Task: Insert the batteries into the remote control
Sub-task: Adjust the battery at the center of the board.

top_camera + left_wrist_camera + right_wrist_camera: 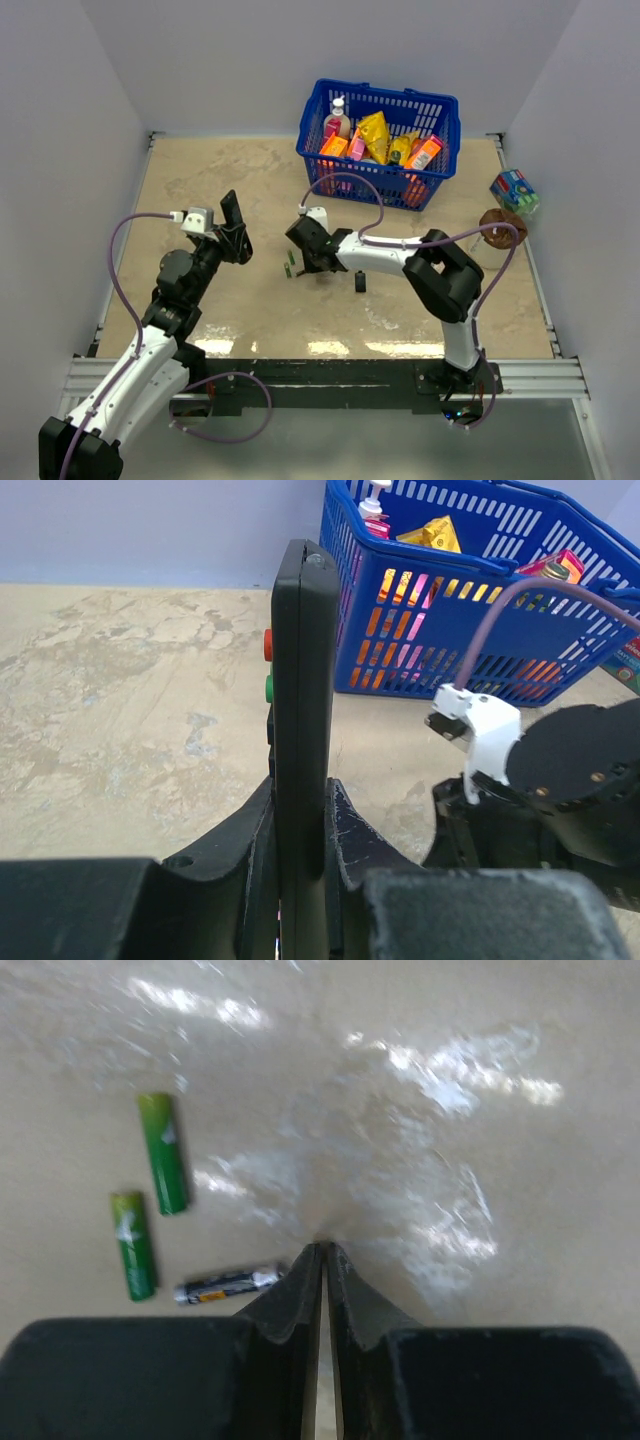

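Green batteries [163, 1153] near closed right jaws

White links and black joints form the left arm [150, 372] and right arm [378, 255]; purple cables [345, 176] loop along each; matte black jaws.
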`<state>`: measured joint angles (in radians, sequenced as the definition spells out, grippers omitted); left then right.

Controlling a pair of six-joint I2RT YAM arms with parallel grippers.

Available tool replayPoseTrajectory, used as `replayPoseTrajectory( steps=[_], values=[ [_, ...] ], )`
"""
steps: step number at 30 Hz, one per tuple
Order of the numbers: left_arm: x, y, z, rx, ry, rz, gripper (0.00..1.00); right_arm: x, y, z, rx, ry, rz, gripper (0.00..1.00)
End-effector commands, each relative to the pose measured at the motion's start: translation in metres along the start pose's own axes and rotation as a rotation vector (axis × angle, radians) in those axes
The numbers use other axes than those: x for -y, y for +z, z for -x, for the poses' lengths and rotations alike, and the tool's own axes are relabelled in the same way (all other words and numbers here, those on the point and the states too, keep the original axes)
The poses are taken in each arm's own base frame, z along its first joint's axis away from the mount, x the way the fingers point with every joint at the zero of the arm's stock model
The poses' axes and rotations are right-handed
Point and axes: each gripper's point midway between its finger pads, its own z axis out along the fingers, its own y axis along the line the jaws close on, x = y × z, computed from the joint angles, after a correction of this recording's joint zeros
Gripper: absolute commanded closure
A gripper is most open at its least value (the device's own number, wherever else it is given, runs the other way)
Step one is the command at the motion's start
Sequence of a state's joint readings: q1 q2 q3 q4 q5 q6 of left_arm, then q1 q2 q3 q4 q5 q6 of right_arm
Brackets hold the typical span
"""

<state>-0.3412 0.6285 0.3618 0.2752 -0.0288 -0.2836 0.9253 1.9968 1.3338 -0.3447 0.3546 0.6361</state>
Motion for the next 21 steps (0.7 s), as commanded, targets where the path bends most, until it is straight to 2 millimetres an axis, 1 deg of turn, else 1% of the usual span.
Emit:
replayPoseTrajectory(
  steps=[1, 2, 3, 6, 7, 9, 10, 11, 13, 14, 15, 16, 17, 19, 21],
  values=[
    [0.005, 0.002, 0.016, 0.066, 0.014, -0.025, 1.00, 0.028, -0.020, -0.011, -0.011, -0.030, -0.058, 0.90],
    [0.004, 0.002, 0.015, 0.064, 0.012, -0.024, 1.00, 0.033, -0.022, -0.018, -0.027, -0.035, -0.064, 0.90],
    [0.005, 0.002, 0.016, 0.067, 0.012, -0.026, 1.00, 0.034, -0.024, -0.020, -0.035, -0.035, -0.056, 0.90],
    [0.004, 0.002, 0.016, 0.064, 0.012, -0.024, 1.00, 0.030, -0.033, -0.020, -0.043, -0.079, -0.012, 0.88],
    [0.004, 0.002, 0.016, 0.064, 0.014, -0.024, 1.00, 0.024, -0.040, -0.016, -0.041, -0.098, 0.031, 0.87],
    [0.004, 0.002, 0.015, 0.063, 0.014, -0.023, 1.00, 0.019, -0.050, -0.003, -0.009, -0.207, 0.081, 0.83],
    [0.004, 0.002, 0.017, 0.067, 0.014, -0.024, 1.00, 0.014, -0.059, 0.002, 0.005, -0.316, 0.142, 0.79],
    [0.004, 0.002, 0.017, 0.067, 0.014, -0.021, 1.00, 0.009, -0.066, 0.010, 0.026, -0.375, 0.176, 0.73],
    [0.004, 0.001, 0.017, 0.068, 0.014, -0.023, 1.00, 0.004, -0.075, 0.014, 0.040, -0.502, 0.235, 0.67],
    [0.004, 0.001, 0.018, 0.071, 0.014, -0.022, 1.00, 0.000, -0.083, 0.014, 0.049, -0.635, 0.305, 0.62],
    [0.004, 0.001, 0.018, 0.071, 0.013, -0.020, 1.00, -0.002, -0.086, 0.012, 0.049, -0.693, 0.340, 0.54],
    [0.004, 0.001, 0.019, 0.073, 0.013, -0.019, 1.00, -0.004, -0.089, 0.010, 0.045, -0.749, 0.377, 0.50],
    [0.003, 0.001, 0.020, 0.075, 0.015, -0.017, 1.00, -0.009, -0.094, -0.002, 0.016, -0.872, 0.464, 0.47],
    [0.003, 0.000, 0.020, 0.076, 0.016, -0.014, 1.00, -0.008, -0.096, -0.008, 0.008, -0.981, 0.507, 0.46],
    [0.003, 0.000, 0.021, 0.078, 0.016, -0.012, 1.00, -0.008, -0.097, -0.011, 0.017, -1.019, 0.531, 0.46]
  ],
)
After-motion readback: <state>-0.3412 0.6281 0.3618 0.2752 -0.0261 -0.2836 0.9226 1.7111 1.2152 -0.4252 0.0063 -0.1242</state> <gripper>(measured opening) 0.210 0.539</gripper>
